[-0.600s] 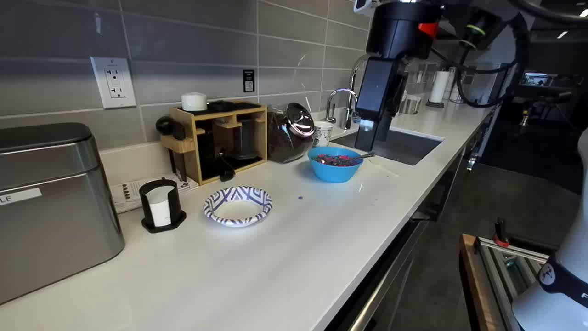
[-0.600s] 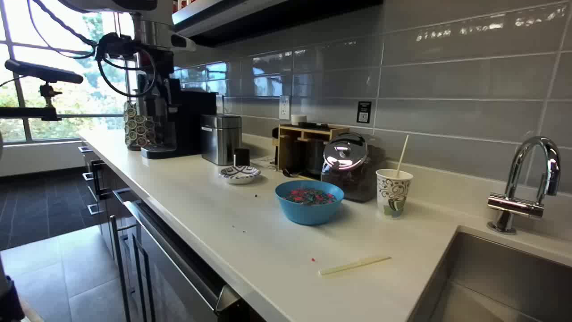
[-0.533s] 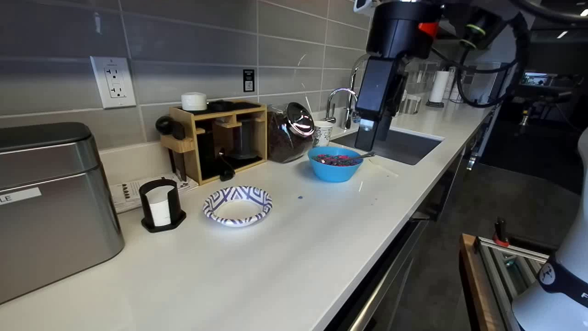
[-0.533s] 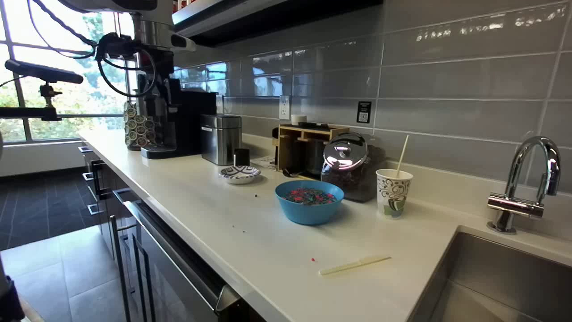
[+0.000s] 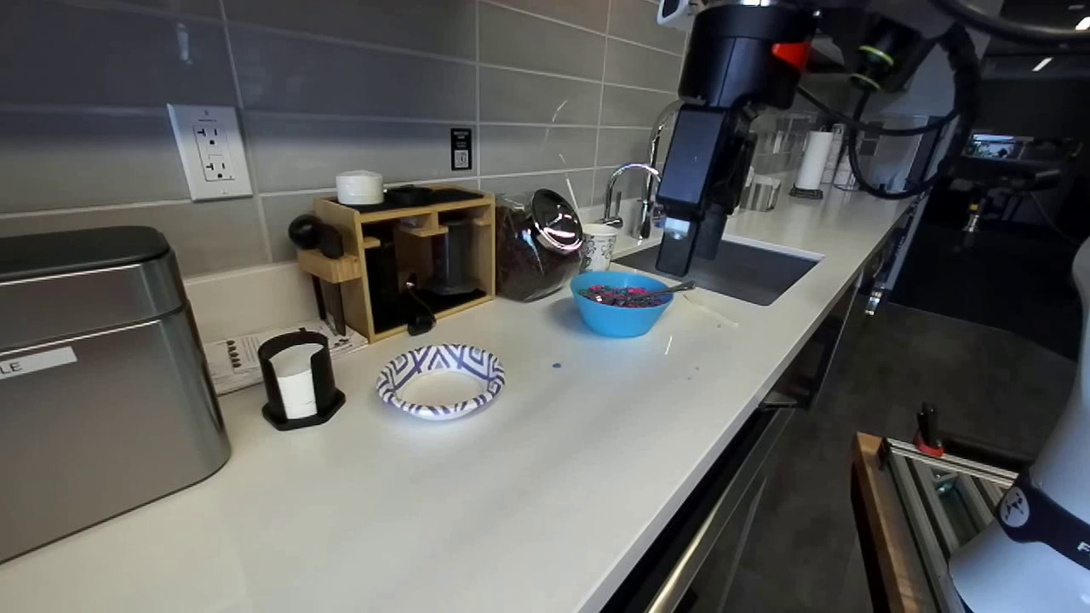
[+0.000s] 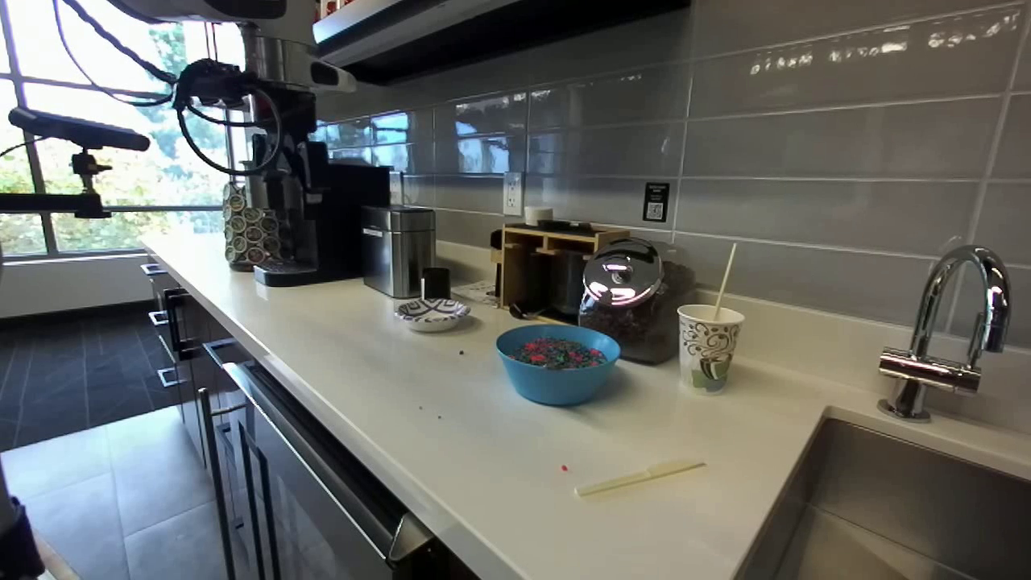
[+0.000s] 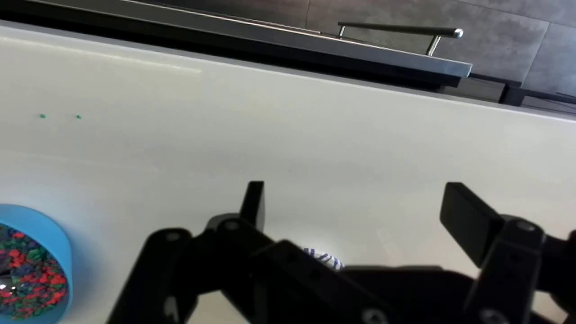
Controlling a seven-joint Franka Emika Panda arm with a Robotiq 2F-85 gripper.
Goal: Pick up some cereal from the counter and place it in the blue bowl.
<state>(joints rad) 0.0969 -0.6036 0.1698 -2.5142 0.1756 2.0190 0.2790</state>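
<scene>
Above table [image 7: 315, 130], pincer [image 7: 355, 207] spread wide, nothing between its jaws. Cereal bits [image 5: 557, 365] on table look tiny: likely near weightless, dry, perhaps crumbly, apt to skid on smooth top. I'd nip gently with very tips, right down at surface. Two green bits [image 7: 78, 116] lie below pincer, off to one side, toward table's front edge. Same side, farther in from edge: blue bowl [image 7: 47, 231], heap of cereal [image 7: 36, 270] inside. Red bit [image 6: 565, 468] farther out from pincer than bowl.
</scene>
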